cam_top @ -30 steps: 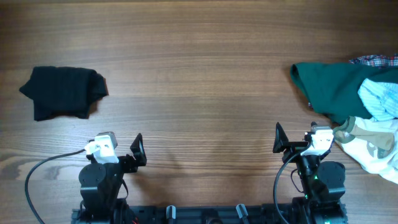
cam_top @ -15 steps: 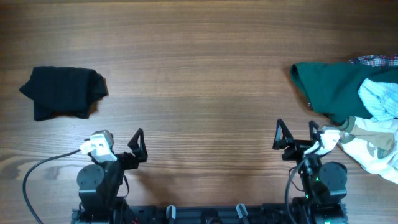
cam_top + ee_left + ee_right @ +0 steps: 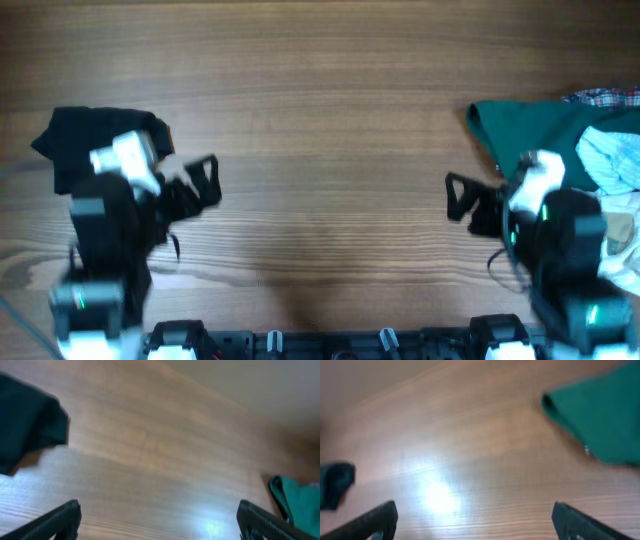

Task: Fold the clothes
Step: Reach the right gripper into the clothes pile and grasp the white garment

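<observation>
1. You have a brown wood-grain table [image 3: 330,90] filling the overhead view; its whole middle is bare wood.
2. At the far left lies a black garment [image 3: 70,140], bunched into a rough block. The left arm [image 3: 100,230] stands over its near-right part and hides that part from above.
3. Your left gripper [image 3: 212,182] hangs just right of the black garment, over bare wood, its jaws spread wide with nothing between them. In its wrist view both fingertips sit at the bottom corners, and the black garment shows at the far left.
4. At the right, a dark green garment [image 3: 540,140] is spread out, its left edge reaching farthest toward the middle.
5. A plaid cloth [image 3: 605,97] peeks out at the far right edge, beyond the green one.
6. A pale blue striped garment [image 3: 610,160] lies on the green one's right part.
7. The cream-white garment [image 3: 624,250] sits nearest you at the right edge; the right arm [image 3: 560,250] covers most of it, so its lie cannot be told.
8. Your right gripper [image 3: 452,198] hovers over bare wood just left of the green garment's near-left edge, jaws wide and empty. Its wrist view shows the green cloth at the upper right.
9. Both arms are blurred in the overhead view.
</observation>
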`<state>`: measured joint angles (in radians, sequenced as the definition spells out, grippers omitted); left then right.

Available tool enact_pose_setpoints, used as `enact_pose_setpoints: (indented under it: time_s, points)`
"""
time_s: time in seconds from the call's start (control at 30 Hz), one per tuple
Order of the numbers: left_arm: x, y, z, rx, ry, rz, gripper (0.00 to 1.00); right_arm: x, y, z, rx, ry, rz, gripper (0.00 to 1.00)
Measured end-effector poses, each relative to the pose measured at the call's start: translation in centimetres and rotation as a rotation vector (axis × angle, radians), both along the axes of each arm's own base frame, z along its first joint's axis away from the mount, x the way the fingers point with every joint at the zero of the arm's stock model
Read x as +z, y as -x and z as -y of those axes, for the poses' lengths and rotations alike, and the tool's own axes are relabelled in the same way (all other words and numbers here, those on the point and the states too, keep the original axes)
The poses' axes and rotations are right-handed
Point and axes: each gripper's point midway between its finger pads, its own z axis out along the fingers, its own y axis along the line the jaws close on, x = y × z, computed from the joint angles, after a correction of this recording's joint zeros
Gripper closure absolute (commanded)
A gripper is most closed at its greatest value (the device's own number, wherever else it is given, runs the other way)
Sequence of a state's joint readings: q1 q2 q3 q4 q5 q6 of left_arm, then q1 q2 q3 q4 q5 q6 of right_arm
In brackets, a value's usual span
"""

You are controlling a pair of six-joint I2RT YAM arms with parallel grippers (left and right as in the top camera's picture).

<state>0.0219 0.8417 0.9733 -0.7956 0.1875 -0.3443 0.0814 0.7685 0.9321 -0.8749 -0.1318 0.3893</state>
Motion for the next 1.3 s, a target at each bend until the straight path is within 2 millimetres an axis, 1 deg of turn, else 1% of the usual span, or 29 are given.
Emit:
enact_pose_setpoints:
  time_s: [0.03, 0.1, 0.17, 0.23, 0.27, 0.33, 0.4, 0.43, 0.5, 0.53, 0.6, 0.7, 0.77, 0.9, 0.97, 1.07, 1.1, 1.13, 1.2, 1.3]
  points:
    - [0.6, -1.0, 0.0, -0.003, 0.0, -0.04, 0.0, 0.4, -0.8, -0.4, 0.013, -0.007, -0.053, 0.0]
    - [1.2, -2.8, 0.0, -0.005, -0.001, -0.109, 0.0, 0.5, -2.2, -1.1, 0.039, -0.026, -0.147, 0.0]
    - [1.2, -4.5, -0.1, -0.005, 0.0, -0.158, 0.0, 0.4, -3.6, -1.8, 0.066, -0.041, -0.215, 0.0]
    - [0.7, -5.9, -0.1, -0.007, -0.001, -0.192, 0.0, -0.2, -4.8, -2.0, 0.067, -0.048, -0.274, 0.0]
    - [-0.1, -6.4, -0.1, -0.007, 0.0, -0.223, 0.0, -0.9, -5.3, -1.6, 0.041, -0.042, -0.327, 0.0]
    - [-1.4, -6.5, -0.1, -0.008, 0.001, -0.275, 0.0, -2.6, -5.2, 0.4, -0.071, -0.017, -0.42, 0.0]
    - [-2.8, -6.4, -0.1, -0.008, 0.002, -0.33, 0.0, -4.0, -4.5, 3.9, -0.26, 0.012, -0.508, 0.0]
    - [-3.1, -6.5, -0.1, -0.008, 0.002, -0.343, 0.0, -4.4, -4.2, 5.6, -0.35, 0.014, -0.531, 0.0]
    - [-3.6, -6.7, -0.1, -0.008, 0.003, -0.358, 0.0, -4.7, -3.8, 8.5, -0.501, -0.004, -0.544, 0.0]
    - [-3.8, -6.7, -0.1, -0.008, 0.003, -0.363, 0.0, -4.7, -3.4, 10.8, -0.591, -0.024, -0.547, 0.0]
    - [-3.9, -6.8, -0.1, -0.008, 0.003, -0.366, 0.0, -4.7, -2.5, 13.6, -0.704, -0.054, -0.548, 0.0]
    - [-3.9, -6.8, -0.1, -0.008, 0.003, -0.366, 0.0, -4.6, -0.8, 19.2, -0.894, -0.097, -0.525, 0.0]
    - [-3.9, -6.8, -0.1, -0.008, 0.003, -0.366, 0.0, -5.3, 0.5, 21.9, -0.981, -0.127, -0.544, 0.0]
    - [-3.9, -6.8, -0.1, -0.008, 0.003, -0.366, 0.0, -8.6, 2.4, 25.8, -1.074, -0.171, -0.653, 0.0]
    - [-3.9, -6.8, -0.1, -0.008, 0.003, -0.366, 0.0, -11.1, 3.6, 27.6, -1.109, -0.215, -0.728, 0.02]
    - [-3.9, -6.8, -0.1, -0.008, 0.003, -0.366, 0.0, -14.5, 5.1, 29.5, -1.142, -0.303, -0.814, 0.04]
    - [-3.9, -6.8, -0.1, -0.008, 0.003, -0.366, 0.0, -16.4, 6.1, 30.3, -1.164, -0.349, -0.857, 0.04]
    - [-3.9, -6.8, -0.1, -0.008, 0.003, -0.366, 0.0, -17.3, 6.7, 30.8, -1.177, -0.377, -0.874, 0.03]
    - [-3.9, -6.8, -0.1, -0.008, 0.003, -0.366, 0.0, -17.9, 6.8, 31.5, -1.191, -0.389, -0.86, 0.03]
    - [-3.9, -6.7, -0.1, -0.008, 0.003, -0.366, 0.0, -18.2, 6.0, 32.8, -1.196, -0.4, -0.796, 0.04]
